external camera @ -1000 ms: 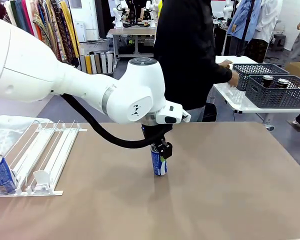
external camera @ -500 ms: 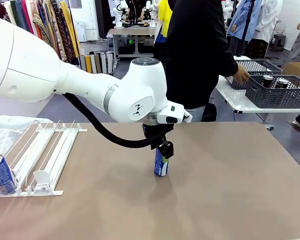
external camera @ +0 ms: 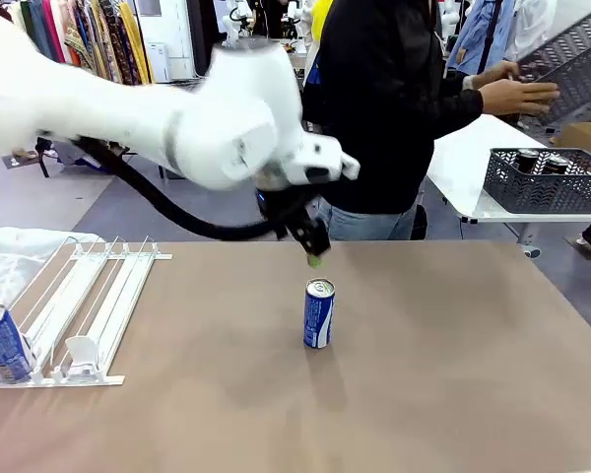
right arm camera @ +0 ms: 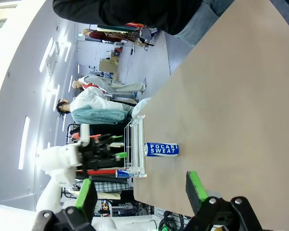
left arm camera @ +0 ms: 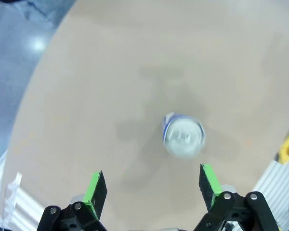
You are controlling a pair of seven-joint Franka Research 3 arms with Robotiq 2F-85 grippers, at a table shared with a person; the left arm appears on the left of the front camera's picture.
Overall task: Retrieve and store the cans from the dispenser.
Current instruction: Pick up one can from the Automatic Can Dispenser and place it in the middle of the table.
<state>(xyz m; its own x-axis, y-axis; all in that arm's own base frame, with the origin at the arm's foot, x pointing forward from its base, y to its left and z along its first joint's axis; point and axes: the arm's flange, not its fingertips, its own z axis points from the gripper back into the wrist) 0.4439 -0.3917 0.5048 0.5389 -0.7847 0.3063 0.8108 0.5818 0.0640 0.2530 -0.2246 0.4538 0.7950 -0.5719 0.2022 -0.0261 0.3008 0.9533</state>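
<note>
Blue can (external camera: 318, 313) upright mid-table (external camera: 453, 374), free-standing, nothing touching it. In right wrist view we read Pocari Sweat on its side. Left gripper (external camera: 313, 251) hovers above can, apart from it, blurred; green-padded fingers (left arm camera: 97, 187) spread wide, empty. Second blue can (external camera: 4, 343) at front end of dispenser (external camera: 98, 305), left side of table. Right gripper (right arm camera: 140, 187) fingers spread, holding nothing. Person's hands (external camera: 517, 94) hold grey mesh basket (external camera: 571, 49) tilted, beyond table. Another basket (external camera: 547, 182) on side table (external camera: 458, 163) holds dark cans (external camera: 527, 158).
</note>
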